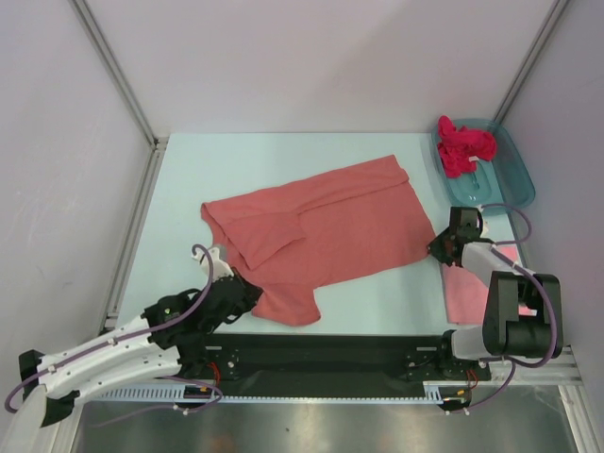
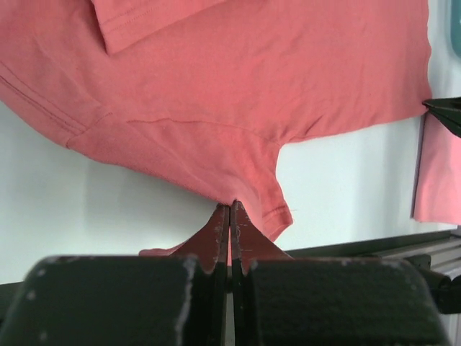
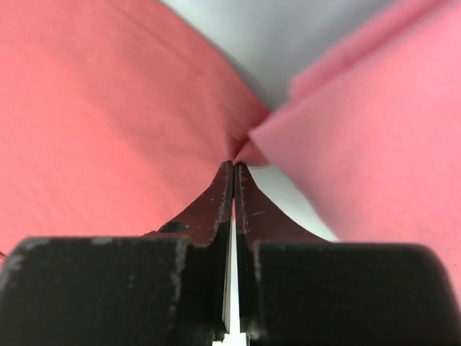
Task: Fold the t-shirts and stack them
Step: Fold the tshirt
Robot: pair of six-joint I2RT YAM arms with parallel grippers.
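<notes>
Left claw (image 2: 230, 210) clenches the near edge of the soft salmon-coral t-shirt (image 1: 330, 226); right claw (image 3: 234, 167) pinches its right corner. Wrinkled knit cloth lies spread on the smooth pale counter (image 1: 387, 294).

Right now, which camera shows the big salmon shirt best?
The top external view: the whole salmon shirt is in frame. The left wrist view shows its near part and a pinched sleeve. The right wrist view shows only a blurred, pinched corner.
</notes>
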